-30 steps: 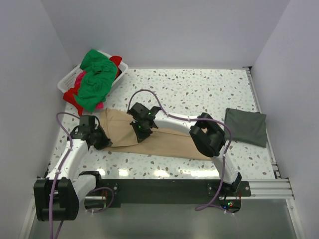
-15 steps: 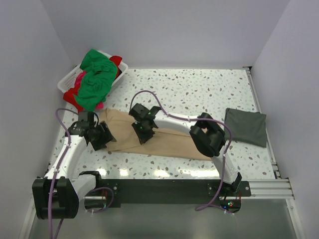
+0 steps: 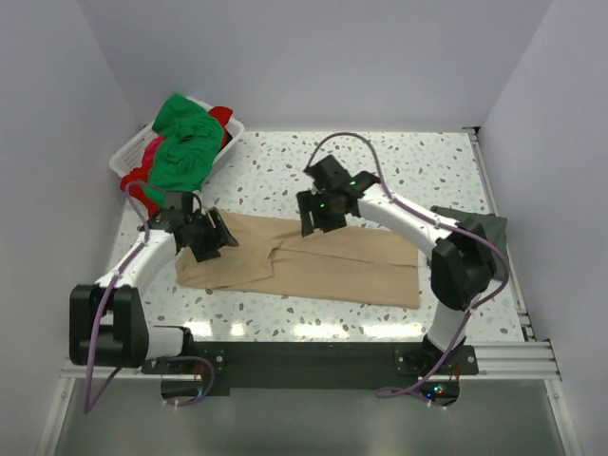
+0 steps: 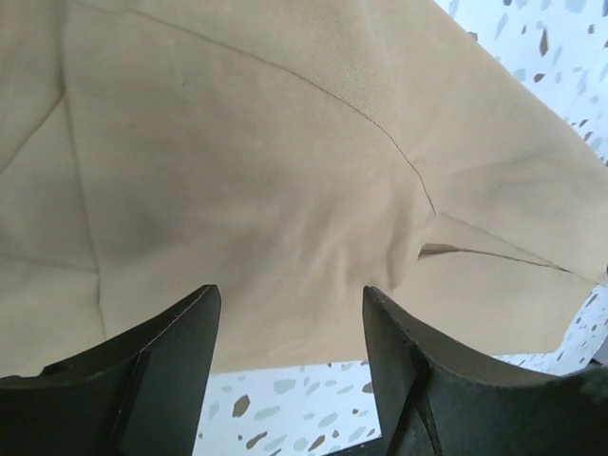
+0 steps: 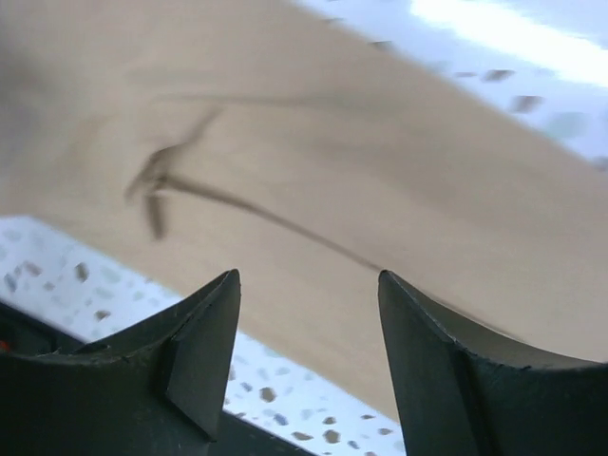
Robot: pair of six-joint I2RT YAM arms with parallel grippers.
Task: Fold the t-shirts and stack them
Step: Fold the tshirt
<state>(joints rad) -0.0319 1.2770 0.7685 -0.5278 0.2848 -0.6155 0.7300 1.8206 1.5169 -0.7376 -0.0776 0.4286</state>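
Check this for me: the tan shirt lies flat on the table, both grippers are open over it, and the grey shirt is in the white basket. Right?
Only the last part is wrong: the top external view shows the grey shirt on the table at its right edge, not in the white basket.

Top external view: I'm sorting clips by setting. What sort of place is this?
Probably a lab robot cell, not a home: plain white walls box in a speckled table, two arms are bolted to a rail at its near edge, and a white basket of shirts sits far left.
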